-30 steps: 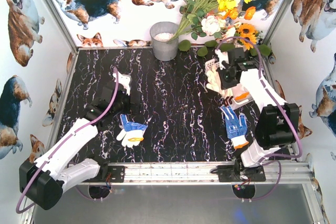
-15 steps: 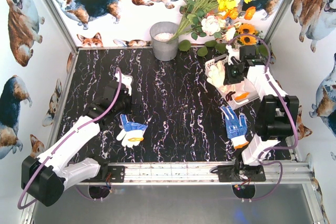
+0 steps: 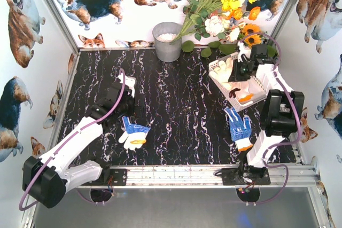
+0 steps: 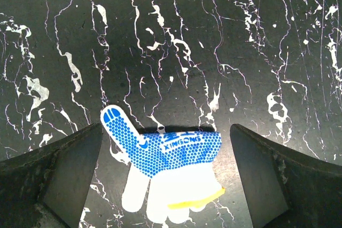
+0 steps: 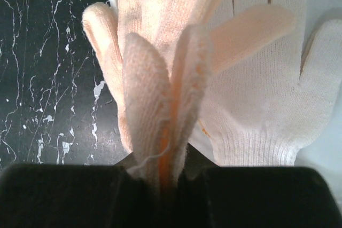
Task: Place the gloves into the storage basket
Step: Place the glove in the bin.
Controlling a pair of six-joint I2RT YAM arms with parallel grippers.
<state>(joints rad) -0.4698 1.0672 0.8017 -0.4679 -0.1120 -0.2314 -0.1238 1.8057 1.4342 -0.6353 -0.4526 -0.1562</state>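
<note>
- At the far right of the black marbled table [image 3: 181,105], askew to its edges: white slotted storage basket [image 3: 255,88]; inside, an orange-cuffed glove [image 3: 246,97] and a white knit glove [image 5: 262,100].
- At the far edge beside the flowers [image 3: 219,4]: grey metal bucket [image 3: 167,44], something white inside, too small to tell.
- Pinched tight on the cuff of a cream knit glove [image 5: 160,62]: right gripper [image 5: 168,177], above the basket's far-left part.
- Runs lengthwise straight out from those jaws, fingers away from the gripper and toward the table's left, crossing the basket rim.
- Spread wide and holding nothing: left gripper [image 4: 165,126], above a blue-dotted glove [image 4: 171,150] on the near left of the table.
- Lies flat between the two black fingers, apart from both, thumb slanting up-left in the wrist view, white lobes and a yellow strip at the nearer end.
- Just near of the basket: second blue-dotted glove [image 3: 238,124], flat, fingers toward the basket, orange cuff toward the arm bases.
- Beyond the left gripper: its own white housing [image 3: 127,82], partly hidden.
</note>
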